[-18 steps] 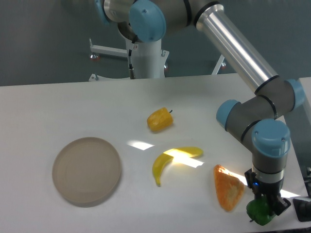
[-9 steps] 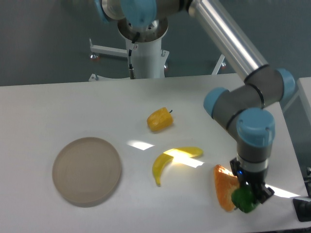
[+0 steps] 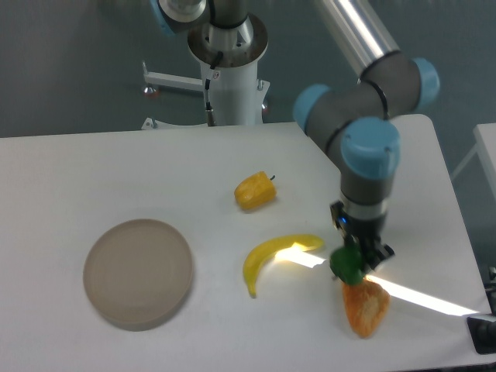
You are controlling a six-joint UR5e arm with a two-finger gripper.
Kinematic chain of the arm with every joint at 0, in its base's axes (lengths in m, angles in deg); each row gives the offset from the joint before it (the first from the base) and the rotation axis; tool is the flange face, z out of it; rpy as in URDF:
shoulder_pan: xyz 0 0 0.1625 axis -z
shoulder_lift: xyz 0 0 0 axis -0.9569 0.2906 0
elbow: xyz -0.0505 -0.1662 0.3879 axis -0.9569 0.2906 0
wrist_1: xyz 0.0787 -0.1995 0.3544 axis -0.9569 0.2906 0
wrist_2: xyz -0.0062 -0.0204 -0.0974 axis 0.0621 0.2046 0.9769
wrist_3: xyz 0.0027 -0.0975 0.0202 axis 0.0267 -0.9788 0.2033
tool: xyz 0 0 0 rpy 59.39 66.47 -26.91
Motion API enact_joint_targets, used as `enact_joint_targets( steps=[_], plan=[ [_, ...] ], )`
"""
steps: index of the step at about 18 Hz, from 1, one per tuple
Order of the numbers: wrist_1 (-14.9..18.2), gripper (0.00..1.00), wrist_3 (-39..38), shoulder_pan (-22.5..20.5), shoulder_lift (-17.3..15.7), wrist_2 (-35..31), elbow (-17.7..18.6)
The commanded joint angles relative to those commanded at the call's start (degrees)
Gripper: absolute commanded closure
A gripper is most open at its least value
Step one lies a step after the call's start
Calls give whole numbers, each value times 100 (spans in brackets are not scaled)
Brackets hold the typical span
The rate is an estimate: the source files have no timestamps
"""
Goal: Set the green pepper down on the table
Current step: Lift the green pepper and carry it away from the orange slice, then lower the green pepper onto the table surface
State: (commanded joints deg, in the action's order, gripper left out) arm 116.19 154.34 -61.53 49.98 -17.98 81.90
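Pepper (image 3: pixel 348 265) hangs clenched in the pincer (image 3: pixel 356 262), just above the orange wedge (image 3: pixel 365 304) and right of the banana (image 3: pixel 273 256). It looks light, firm and glossy, so probably slippery; gripping across its lumpy middle seems safest over the white surface (image 3: pixel 116 170).

Backdrop: flat grey-blue floor (image 3: pixel 70 62) across the full width behind the worktop, evenly lit and bare. A white metal frame (image 3: pixel 174 80) with a horizontal bar and red-tipped feet stands on the floor at upper left. Light: bright patches of direct light (image 3: pixel 415 293) fall in a diagonal streak over the white surface at lower right; a smaller patch (image 3: pixel 223 231) lies near centre.
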Motion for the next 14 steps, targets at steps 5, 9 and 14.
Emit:
enact_joint_targets(
  steps=[5, 9, 14],
  plan=[
    [-124, 61, 790, -325, -265, 9, 696],
    [-132, 61, 1642, -764, -493, 140, 1056],
    [-141, 61, 2040, -1029, -511, 431, 1337]
  ],
)
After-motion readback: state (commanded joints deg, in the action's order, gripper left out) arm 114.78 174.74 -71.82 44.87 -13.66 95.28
